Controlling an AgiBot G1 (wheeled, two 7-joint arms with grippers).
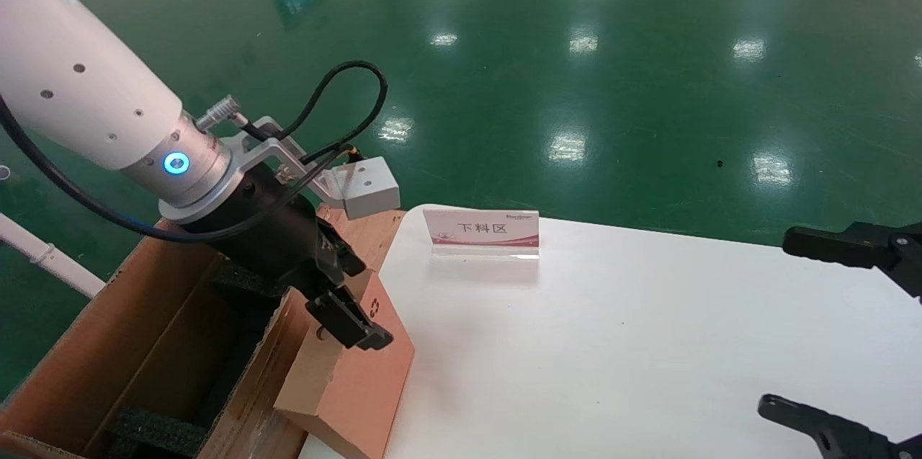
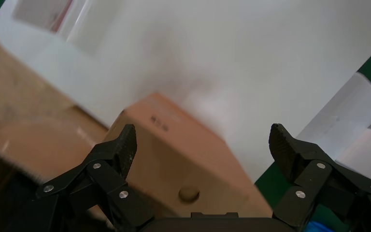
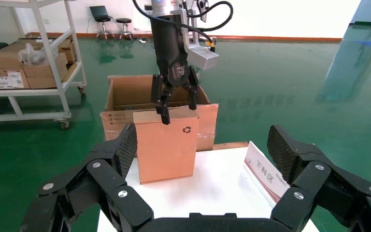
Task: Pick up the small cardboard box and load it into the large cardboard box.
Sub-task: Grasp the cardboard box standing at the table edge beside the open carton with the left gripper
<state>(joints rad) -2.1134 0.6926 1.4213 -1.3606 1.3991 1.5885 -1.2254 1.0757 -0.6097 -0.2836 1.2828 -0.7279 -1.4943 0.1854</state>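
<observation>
Left jaws: on my left wrist feed the fingers (image 2: 121, 145) stand spread wide, one to each side of the carton's upper end; I can't confirm either pad is pressing on the cardboard.
Left gripper (image 1: 338, 293): from the head camera it sits right at the top of the small cardboard box (image 1: 360, 372), the near finger lying across the upper edge by the recycling symbol.
Small cardboard box: upright on its end at the left edge of the white table (image 1: 612, 344), just beside the big carton. My right wrist feed shows its face (image 3: 166, 145) square on, the symbol near the upper corner, the base down on the tabletop.
Large cardboard box (image 1: 144, 344): on the green floor (image 1: 576, 48) off the table's left edge, flaps open, black foam blocks (image 1: 155, 430) inside.
Right gripper (image 1: 864, 329): parked over the table's right side, well apart from both cartons, its jaws spread wide.
Sign (image 1: 481, 232): a small placard standing near the table's far edge, apart from the small carton.
Background: a shelving cart (image 3: 29, 58) loaded with cartons, seen behind on the right wrist feed.
</observation>
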